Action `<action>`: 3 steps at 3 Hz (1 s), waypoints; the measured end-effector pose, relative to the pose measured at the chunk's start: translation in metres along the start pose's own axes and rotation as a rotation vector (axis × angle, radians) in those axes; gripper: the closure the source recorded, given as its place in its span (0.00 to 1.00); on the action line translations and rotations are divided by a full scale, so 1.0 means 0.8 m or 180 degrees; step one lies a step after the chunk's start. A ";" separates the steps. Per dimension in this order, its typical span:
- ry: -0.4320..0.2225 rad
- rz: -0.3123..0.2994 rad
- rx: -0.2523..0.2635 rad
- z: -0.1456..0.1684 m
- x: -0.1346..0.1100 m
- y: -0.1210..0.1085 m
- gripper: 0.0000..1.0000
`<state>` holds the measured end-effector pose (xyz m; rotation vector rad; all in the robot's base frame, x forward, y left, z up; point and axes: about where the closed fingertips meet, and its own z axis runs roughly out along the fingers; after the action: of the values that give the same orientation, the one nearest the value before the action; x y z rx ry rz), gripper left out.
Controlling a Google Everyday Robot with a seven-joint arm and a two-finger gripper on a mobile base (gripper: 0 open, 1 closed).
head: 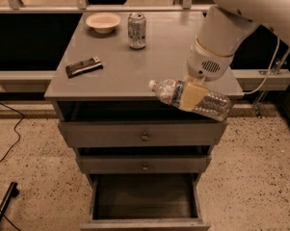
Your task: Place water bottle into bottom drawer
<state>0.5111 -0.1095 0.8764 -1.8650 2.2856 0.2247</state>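
Your bottle (213, 104) is in the air, lying almost flat. Its white cap points left and its base is to the right and a little lower. It hangs at the near right edge of the table (120, 66), just over the front lip and above the drawer fronts. The claw (192, 96) comes down from the arm on the right and is clenched across the middle of the bottle, with one tan finger showing over the label.

I judge you are in the carry step: the bottle is lifted and off the table but not yet lowered. The bottom drawer (144, 198) is pulled out toward you, well below the bottle and a little left of it. Next you need to bring the bottle nearer and left, then straight down past the top drawer (111, 134) and middle drawer (111, 164). Both of those fronts jut out, so keep the long bottle clear of them. Let go only once it is inside the box.

The bottom drawer's dark box shows nothing inside. On the table, the bowl (103, 21) at the far left looks empty, the can (137, 30) stands just right of it, and a dark bar (83, 67) lies near the left edge.
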 end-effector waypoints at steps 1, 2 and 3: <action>0.0142 -0.0271 0.0338 0.004 0.017 0.014 1.00; 0.0310 -0.0511 0.0668 0.080 0.064 0.036 1.00; 0.0298 -0.0500 0.0671 0.081 0.065 0.036 1.00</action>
<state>0.4758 -0.1381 0.8014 -1.9675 2.1105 -0.1233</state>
